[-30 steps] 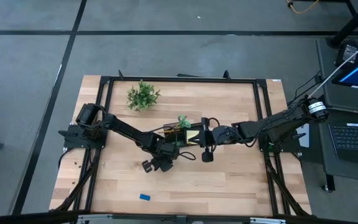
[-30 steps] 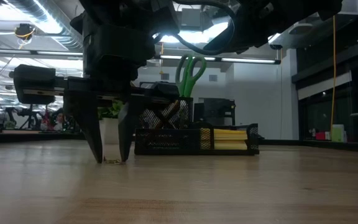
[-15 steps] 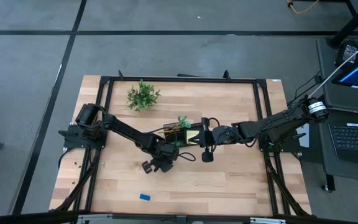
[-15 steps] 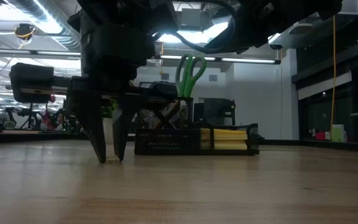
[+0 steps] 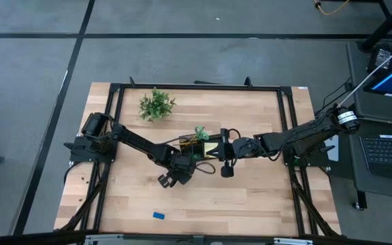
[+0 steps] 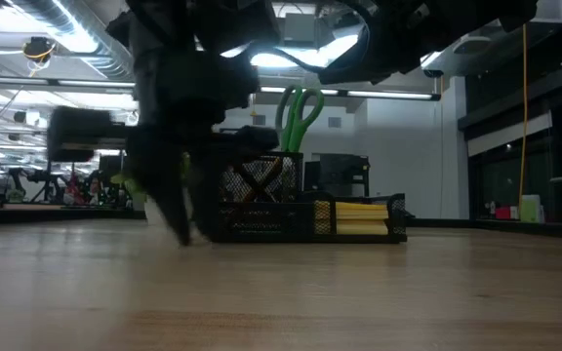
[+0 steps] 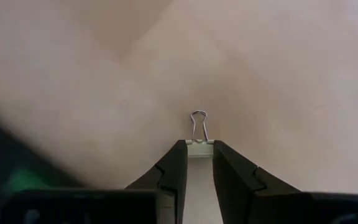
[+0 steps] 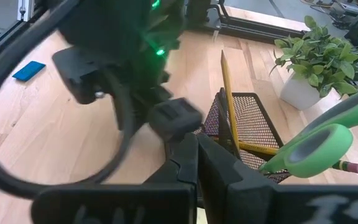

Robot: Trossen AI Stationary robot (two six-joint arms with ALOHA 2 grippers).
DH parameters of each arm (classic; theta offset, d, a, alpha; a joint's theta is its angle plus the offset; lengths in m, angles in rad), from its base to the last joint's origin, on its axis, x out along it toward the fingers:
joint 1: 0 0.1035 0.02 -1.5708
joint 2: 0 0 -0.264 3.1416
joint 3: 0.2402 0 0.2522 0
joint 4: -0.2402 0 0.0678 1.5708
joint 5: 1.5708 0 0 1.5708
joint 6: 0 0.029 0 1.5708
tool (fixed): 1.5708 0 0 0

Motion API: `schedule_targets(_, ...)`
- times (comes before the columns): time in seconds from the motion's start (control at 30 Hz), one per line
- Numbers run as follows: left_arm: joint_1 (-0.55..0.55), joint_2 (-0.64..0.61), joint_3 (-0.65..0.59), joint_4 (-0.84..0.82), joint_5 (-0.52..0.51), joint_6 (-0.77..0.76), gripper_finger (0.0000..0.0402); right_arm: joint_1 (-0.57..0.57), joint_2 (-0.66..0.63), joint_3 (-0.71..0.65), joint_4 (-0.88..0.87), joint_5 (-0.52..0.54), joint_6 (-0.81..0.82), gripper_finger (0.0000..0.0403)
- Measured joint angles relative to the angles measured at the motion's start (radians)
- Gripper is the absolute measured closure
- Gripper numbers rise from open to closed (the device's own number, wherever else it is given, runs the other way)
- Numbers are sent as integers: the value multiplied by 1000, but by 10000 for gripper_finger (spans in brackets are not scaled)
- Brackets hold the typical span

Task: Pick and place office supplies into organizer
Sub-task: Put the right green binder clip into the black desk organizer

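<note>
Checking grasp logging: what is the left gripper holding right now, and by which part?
The left gripper is shut on a small binder clip, pinching its body between the fingertips; the wire loop handle sticks out past them.

We see a robotics lab in an open office: ceiling ducts (image 6: 57, 54), desks behind, laptop (image 5: 386, 151) (beside the bench (image 5: 250, 197)).

The left arm reaches in from the counter's left edge, wrist bent down, its left gripper (image 7: 197, 163) low with jaws nearly together, a small clip pinched between the tips. The right arm stretches level from the right; its right gripper (image 8: 197, 163) has jaws pressed together.
</note>
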Motion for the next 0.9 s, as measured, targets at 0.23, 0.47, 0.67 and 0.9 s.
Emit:
schedule_targets(0.23,0,-74,4,0,-137,-12,342,0,0,0,6,0,-1,393)
schedule_targets(0.47,36,-115,6,11,-235,-73,342,0,0,0,5,0,-1,393)
schedule_targets(0.67,85,-102,6,16,-259,-141,342,0,0,0,5,0,0,393)
schedule_targets(0.9,99,-101,6,27,-310,-159,343,0,0,0,2,0,0,393)
